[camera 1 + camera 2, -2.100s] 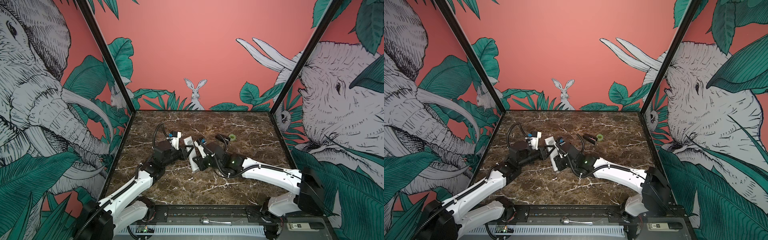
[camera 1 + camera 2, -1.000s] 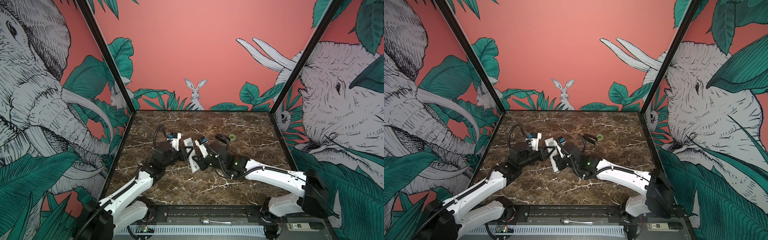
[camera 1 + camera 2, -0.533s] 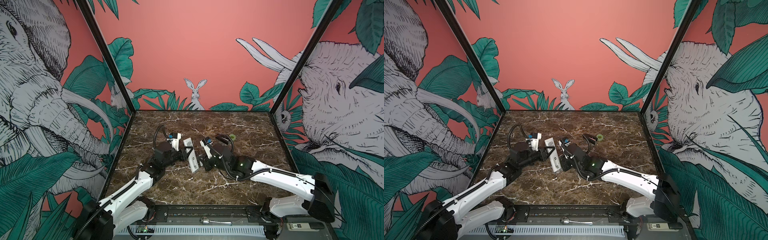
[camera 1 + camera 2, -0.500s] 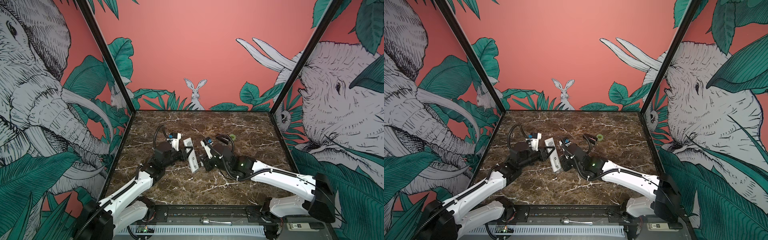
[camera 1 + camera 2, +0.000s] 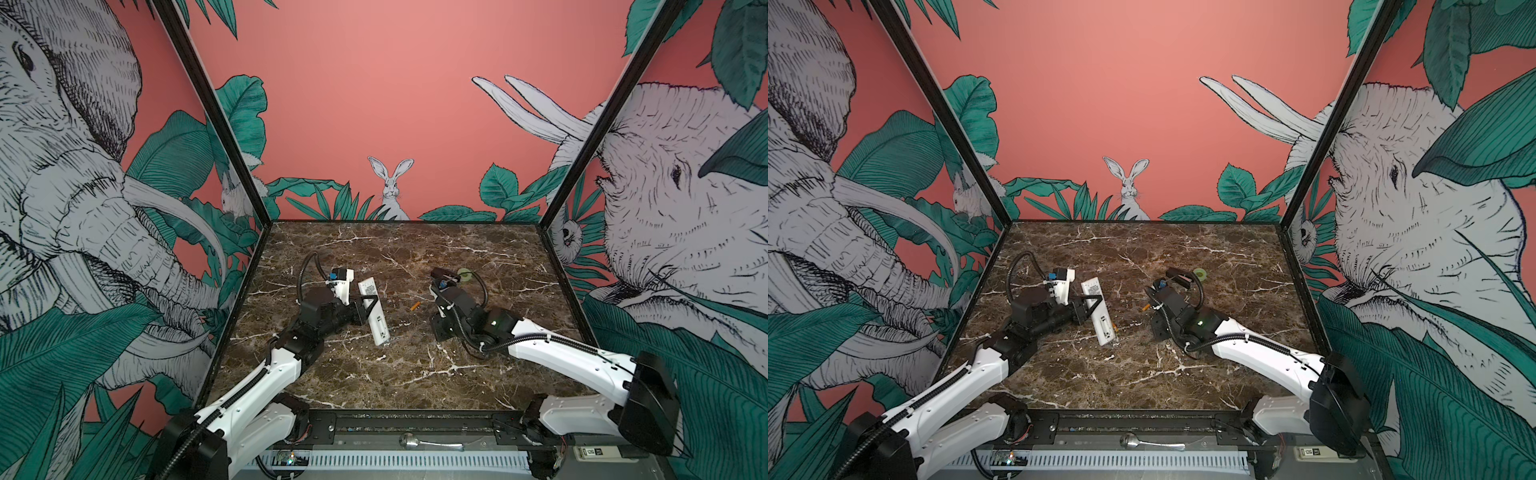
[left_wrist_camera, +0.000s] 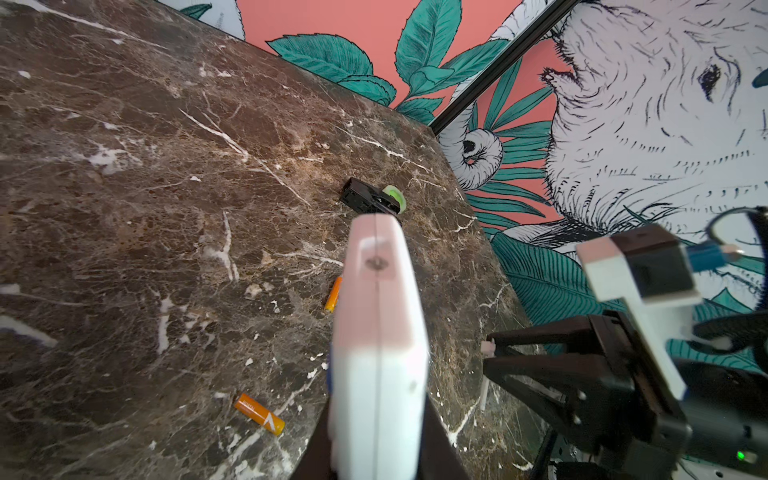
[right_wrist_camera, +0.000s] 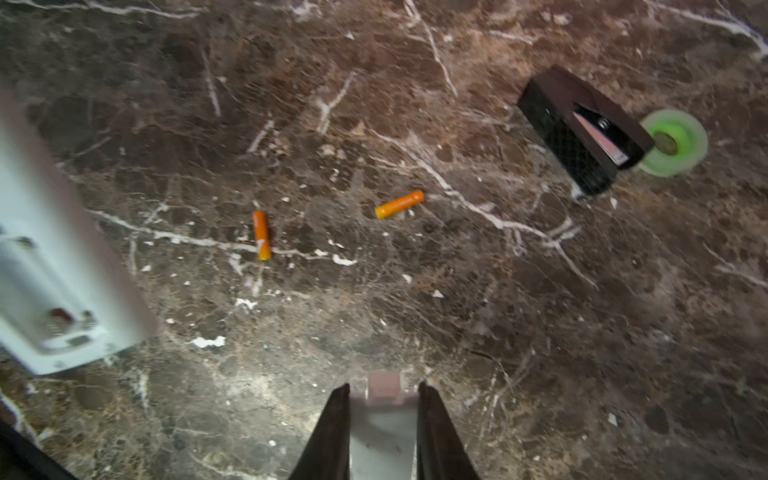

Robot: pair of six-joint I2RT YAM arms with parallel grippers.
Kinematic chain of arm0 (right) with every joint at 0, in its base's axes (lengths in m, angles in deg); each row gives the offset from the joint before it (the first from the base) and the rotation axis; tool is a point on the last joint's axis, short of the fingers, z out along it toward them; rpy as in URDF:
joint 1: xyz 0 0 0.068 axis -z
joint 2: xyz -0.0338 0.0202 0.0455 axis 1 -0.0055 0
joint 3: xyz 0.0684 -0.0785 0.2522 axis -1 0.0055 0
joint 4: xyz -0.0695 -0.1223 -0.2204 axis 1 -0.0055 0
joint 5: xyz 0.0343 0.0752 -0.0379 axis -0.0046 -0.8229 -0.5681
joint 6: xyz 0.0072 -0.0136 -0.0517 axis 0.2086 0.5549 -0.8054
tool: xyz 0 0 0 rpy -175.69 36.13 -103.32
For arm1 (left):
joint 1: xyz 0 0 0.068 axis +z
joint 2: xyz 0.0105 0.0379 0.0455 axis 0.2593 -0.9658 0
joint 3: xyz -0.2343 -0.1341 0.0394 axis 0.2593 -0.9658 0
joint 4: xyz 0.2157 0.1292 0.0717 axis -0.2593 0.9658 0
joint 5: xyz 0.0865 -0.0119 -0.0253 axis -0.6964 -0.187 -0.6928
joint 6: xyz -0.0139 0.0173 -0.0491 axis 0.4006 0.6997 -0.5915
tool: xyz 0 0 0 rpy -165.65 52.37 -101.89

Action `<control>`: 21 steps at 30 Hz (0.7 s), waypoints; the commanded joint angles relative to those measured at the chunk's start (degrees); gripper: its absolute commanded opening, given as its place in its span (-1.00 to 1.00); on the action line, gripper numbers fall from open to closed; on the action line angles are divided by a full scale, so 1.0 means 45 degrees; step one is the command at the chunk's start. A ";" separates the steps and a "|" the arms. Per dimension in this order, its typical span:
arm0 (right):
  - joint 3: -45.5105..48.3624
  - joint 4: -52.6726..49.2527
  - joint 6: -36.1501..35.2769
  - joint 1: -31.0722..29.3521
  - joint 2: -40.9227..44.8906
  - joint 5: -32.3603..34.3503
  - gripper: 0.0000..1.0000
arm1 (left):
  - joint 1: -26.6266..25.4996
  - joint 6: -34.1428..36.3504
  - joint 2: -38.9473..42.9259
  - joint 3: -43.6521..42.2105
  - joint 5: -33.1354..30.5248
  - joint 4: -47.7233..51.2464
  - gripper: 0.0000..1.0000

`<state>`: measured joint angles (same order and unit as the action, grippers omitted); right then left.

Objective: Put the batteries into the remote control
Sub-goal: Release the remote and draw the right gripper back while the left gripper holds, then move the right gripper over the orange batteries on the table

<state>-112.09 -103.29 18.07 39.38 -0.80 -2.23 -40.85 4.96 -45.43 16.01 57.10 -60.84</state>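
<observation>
Presently we are clamping the long slim white plastic remote control (image 5: 379,328) aslant in the left gripper (image 5: 365,308), the right gripper (image 7: 383,399) pinching a small white plastic cover (image 7: 382,432), and risking nudging away the two thin orange batteries (image 7: 262,235) lying loose on the marble between them.

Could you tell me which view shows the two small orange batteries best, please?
The right wrist view: both small orange cylindrical batteries lie unobstructed on the marble table. The left wrist view shows one whole, one partly behind the long white plastic remote control. The top left view shows only one, tiny; the top right view also shows a bit of the other.
</observation>
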 commanded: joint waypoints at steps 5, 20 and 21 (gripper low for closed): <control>-0.0158 -0.0688 0.0296 0.0654 -0.0589 -0.0069 -0.63 | 0.1281 -0.0067 0.0226 -0.0679 0.1557 -0.1095 -1.00; -0.0279 -0.0366 0.0412 0.1266 -0.2663 -0.0614 -0.64 | 0.2223 -0.0008 0.0040 -0.1595 0.2602 -0.2535 -1.00; -0.0276 -0.0331 0.0422 0.1294 -0.2761 -0.0635 -0.64 | 0.2219 0.0065 0.0162 -0.1609 0.2601 -0.2469 -1.00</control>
<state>-112.55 -105.10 18.92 44.69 -12.38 -4.55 -31.28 4.00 -47.00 9.24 67.33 -69.78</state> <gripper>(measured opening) 0.236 0.202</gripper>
